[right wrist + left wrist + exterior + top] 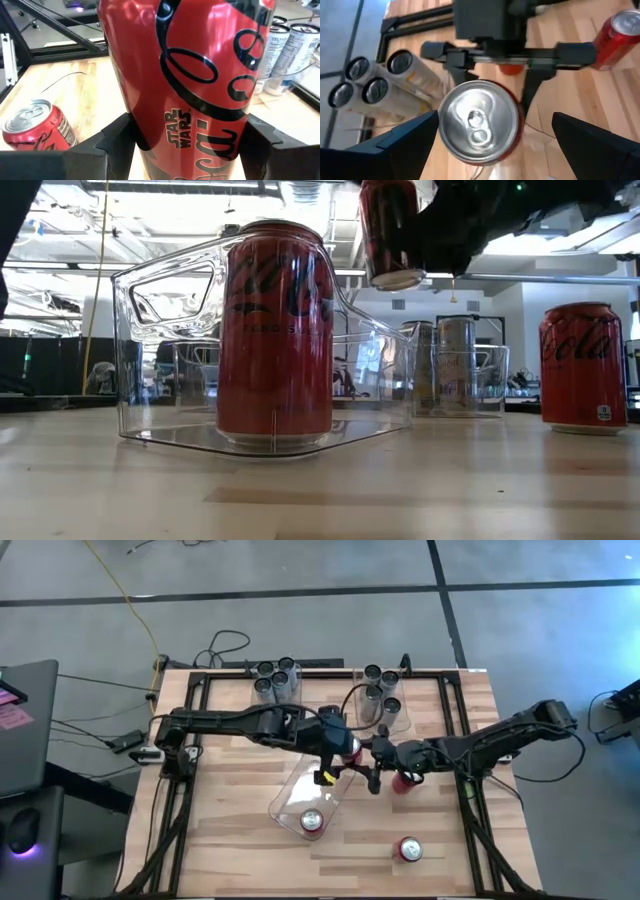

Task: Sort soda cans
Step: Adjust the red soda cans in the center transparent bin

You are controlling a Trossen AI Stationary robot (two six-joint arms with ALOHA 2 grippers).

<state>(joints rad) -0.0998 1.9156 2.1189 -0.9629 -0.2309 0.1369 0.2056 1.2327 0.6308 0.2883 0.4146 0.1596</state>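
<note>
Right wrist view: held red can [190, 75] fills my screen, upright, with the right tool [182, 147] pinching it, one dark finger against each side.
Left wrist view: I look down on that can's silver top; the left tool [492, 145] is spread wide, its fingers standing clear of the can on both sides. The right tool's crossbar sits just beyond the can.
Low view: the held can hangs in the air, well above the surface [330, 490]. Beside and below it, a binned red can [275, 335] stands upright inside the clear bin [165, 290]. Silver cans [455, 360] stand farther back in another clear bin.
High view: both tools meet over the middle of the surface, above the back end of the clear bin. A near red can [405, 780] stands just beside the right tool, and a front red can [409, 849] stands alone toward the front edge. The silver cans sit in two clusters along the back edge.
</note>
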